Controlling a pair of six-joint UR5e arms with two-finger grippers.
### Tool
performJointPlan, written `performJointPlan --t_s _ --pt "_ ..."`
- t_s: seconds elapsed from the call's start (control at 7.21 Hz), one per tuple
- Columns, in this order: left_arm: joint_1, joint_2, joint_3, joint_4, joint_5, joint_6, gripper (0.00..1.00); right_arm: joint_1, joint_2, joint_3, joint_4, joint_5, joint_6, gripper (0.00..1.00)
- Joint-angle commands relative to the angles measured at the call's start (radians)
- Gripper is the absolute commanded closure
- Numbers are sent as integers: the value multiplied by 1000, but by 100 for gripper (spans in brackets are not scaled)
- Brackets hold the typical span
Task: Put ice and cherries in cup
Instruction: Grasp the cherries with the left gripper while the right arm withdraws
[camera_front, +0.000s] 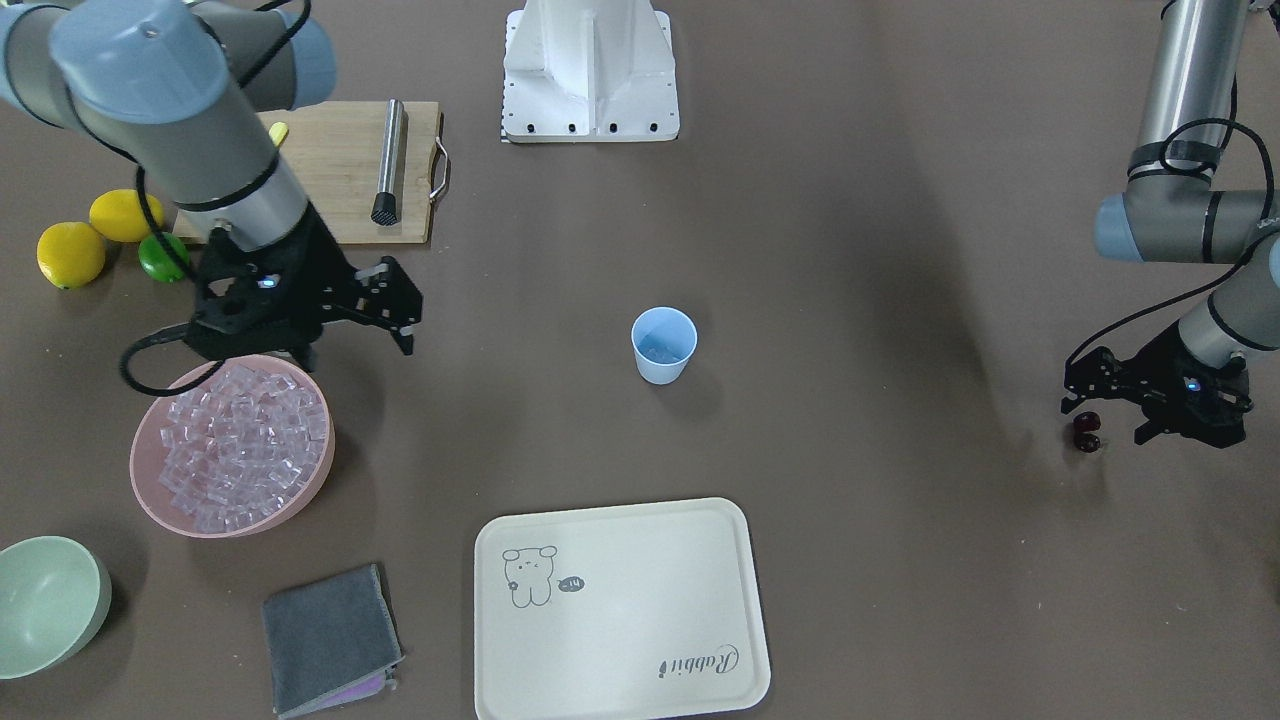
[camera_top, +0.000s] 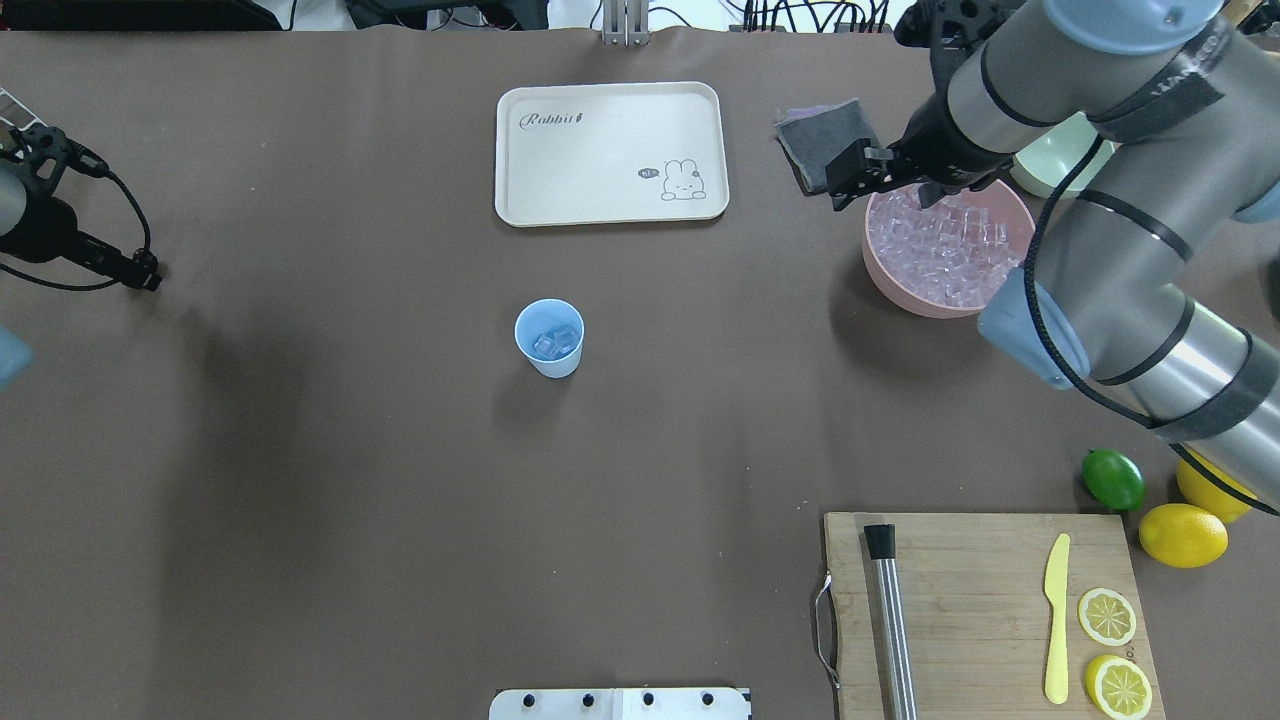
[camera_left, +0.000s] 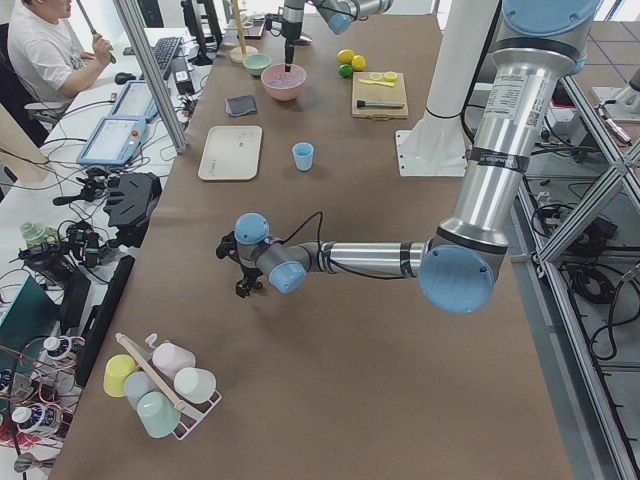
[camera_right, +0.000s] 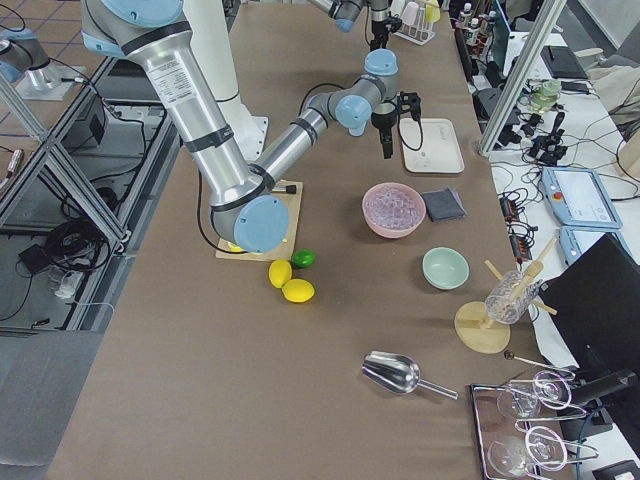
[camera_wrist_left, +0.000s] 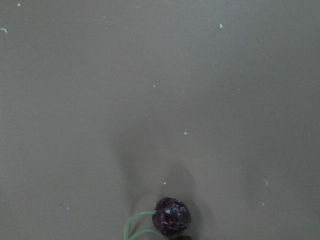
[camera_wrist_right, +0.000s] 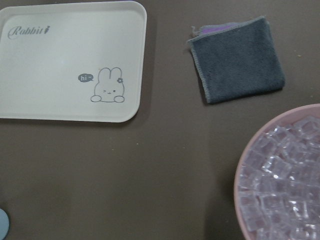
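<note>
The light blue cup (camera_front: 663, 345) stands at mid-table with a few ice cubes in it; it also shows in the overhead view (camera_top: 549, 338). The rest of the ice (camera_front: 240, 445) fills a pink bowl (camera_front: 150, 500). My right gripper (camera_front: 398, 305) is open and empty, high above the table on the cup's side of the bowl, also seen from overhead (camera_top: 848, 180). The cherries (camera_front: 1087, 432) lie on the table on my left. My left gripper (camera_front: 1105, 418) is open, low over them, with its fingers either side. The left wrist view shows one cherry (camera_wrist_left: 171, 216) and green stems.
A cream tray (camera_front: 620, 610) and a folded grey cloth (camera_front: 330, 640) lie at the operators' edge. A pale green bowl (camera_front: 45, 600) sits beside the pink bowl. A cutting board (camera_front: 340, 170) holds a steel muddler (camera_front: 388, 160); lemons and a lime (camera_front: 160, 258) lie beside it.
</note>
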Motion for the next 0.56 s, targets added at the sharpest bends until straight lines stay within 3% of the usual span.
performJointPlan --t_s 0.0,0.14,0.28,0.42 --pt "22 1 5 0 1 -23 20 29 -34 18 2 29 -26 1" --pt "28 -1 6 4 3 -20 45 34 -53 31 4 29 -26 1" --pt "32 -1 5 4 3 -20 51 35 -85 63 7 29 -26 1" --pt "32 1 -1 0 3 -22 71 38 -112 94 7 30 -40 1"
